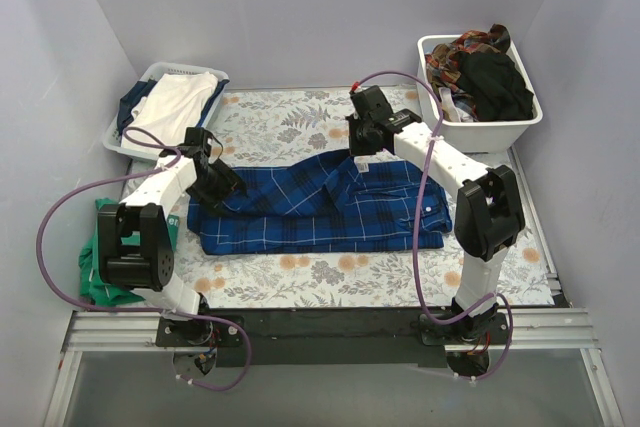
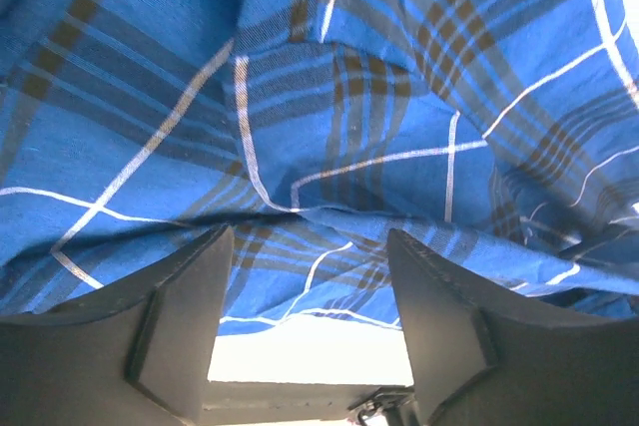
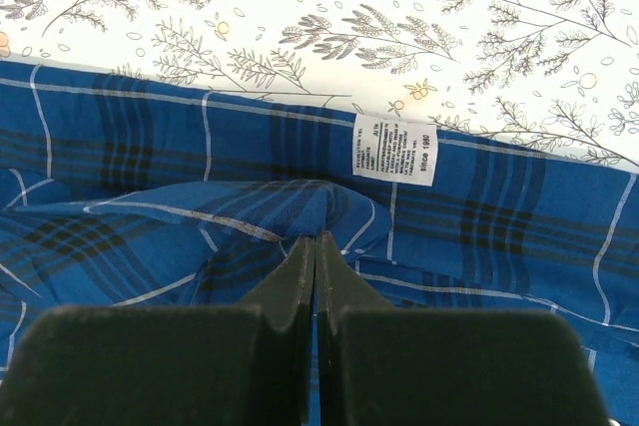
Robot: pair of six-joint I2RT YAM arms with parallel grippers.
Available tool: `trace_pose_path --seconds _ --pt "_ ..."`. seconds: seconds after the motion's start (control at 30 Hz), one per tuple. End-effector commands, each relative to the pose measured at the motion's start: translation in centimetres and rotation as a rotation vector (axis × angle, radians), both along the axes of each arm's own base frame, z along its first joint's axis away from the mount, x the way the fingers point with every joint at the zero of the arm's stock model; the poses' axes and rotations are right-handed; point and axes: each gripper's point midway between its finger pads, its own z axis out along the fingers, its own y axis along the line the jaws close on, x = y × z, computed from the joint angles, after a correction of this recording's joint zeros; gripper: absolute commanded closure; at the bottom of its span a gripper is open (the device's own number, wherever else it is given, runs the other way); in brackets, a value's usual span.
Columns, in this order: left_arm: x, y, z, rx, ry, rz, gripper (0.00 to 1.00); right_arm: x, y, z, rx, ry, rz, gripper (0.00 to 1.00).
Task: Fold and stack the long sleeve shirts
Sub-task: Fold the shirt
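left gripper [image 2: 308,243]: fingers apart, soft plaid shirt [image 2: 329,117] rumpled just ahead | right gripper [image 3: 316,242]: fingers pinching its puckered fold

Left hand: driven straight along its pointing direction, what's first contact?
The plaid shirt. The left hand, jaws apart, points right at its rumpled cloth, which fills the wrist view just past the fingertips. Nothing else shows in between. The remaining gap is hard to judge.
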Motion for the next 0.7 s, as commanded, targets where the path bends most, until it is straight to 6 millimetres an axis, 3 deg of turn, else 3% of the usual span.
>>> trace_pose_path --seconds 0.0,0.27,0.67 --pt "0.8 0.6 0.4 0.011 -0.026 0.041 0.41 0.3 -0.4 1.5 0.017 -0.038 -0.004 0.99" --pt "2.3 1.2 -0.9 0.04 -0.024 0.051 0.64 0.5 -0.4 1.6 0.02 -0.043 -0.007 0.99" --pt "0.1 2.5 -2.1 0.082 0.016 0.049 0.63 1.1 -0.9 2.2 0.03 -0.054 -0.034 0.99"
